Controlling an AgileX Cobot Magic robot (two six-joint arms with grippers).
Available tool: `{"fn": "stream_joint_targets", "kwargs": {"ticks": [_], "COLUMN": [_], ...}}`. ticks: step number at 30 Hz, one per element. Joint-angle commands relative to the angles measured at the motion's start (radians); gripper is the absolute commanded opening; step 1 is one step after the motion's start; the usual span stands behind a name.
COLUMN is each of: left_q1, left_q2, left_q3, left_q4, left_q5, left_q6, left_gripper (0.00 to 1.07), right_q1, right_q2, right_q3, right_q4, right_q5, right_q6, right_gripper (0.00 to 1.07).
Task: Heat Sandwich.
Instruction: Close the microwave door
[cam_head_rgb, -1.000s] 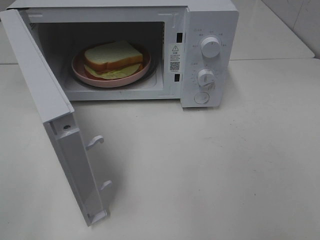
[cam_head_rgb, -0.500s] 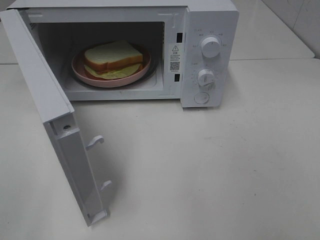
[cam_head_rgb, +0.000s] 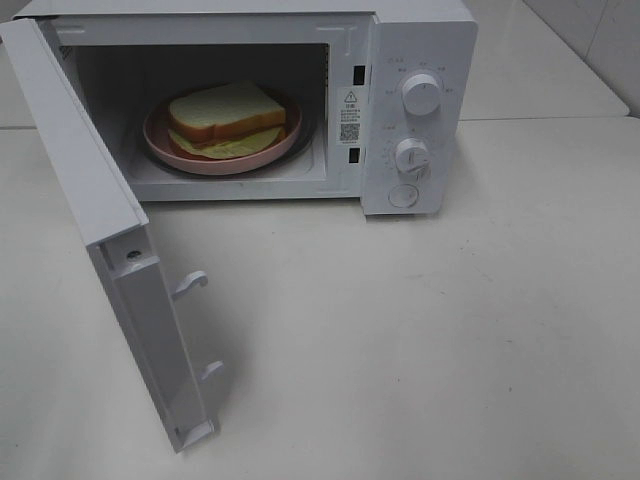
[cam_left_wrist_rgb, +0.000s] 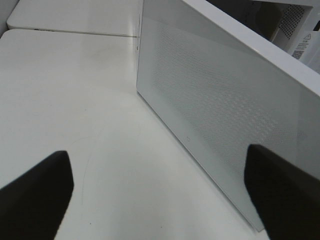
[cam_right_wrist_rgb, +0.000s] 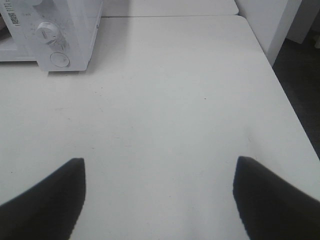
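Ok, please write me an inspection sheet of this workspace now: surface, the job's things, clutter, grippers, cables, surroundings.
Surface: white table, bare in front of the microwave.
Job's things: sandwich lies on a pink plate inside the white microwave; microwave door stands wide open.
Clutter: nothing seen.
Grippers: left gripper open, holding nothing, facing the outer side of the door; right gripper open, holding nothing, above bare table.
Cables: nothing seen.
Surroundings: second white table behind; dark floor past the table edge.
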Motion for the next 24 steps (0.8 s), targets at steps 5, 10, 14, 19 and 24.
{"fn": "stream_joint_targets", "kwargs": {"ticks": [5,10,14,19,24], "left_q1": [0.005,0.005,0.005,0.005,0.005], "left_q2": [0.162,0.282,0.363,0.453,0.546], "left_q3": [-0.006,-0.006,0.008,0.079,0.173], "left_q4": [0.006,0.019,0.033,0.034,0.045], "left_q5": [-0.117,-0.225,-0.344,-0.565,-0.804], "left_q6": [-0.003,-0.003,-0.001,-0.001,-0.001], "left_gripper": [0.45,0.14,0.0,0.0,0.0], "right_q1": [-0.003,-0.003,-0.003,-0.003,-0.003], "right_q2": [-0.027,-0.027,-0.027,-0.027,-0.027], "right_q3": [0.001,0.001,0.001,0.001,0.001], "right_q4": [0.002,0.002,0.002,0.002,0.001], "right_q5": [-0.015,-0.015,-0.015,-0.015,-0.015], "right_q6": [-0.012,-0.012,-0.012,-0.012,-0.01], "right_gripper": [0.76,0.76,0.76,0.76,0.76]}}
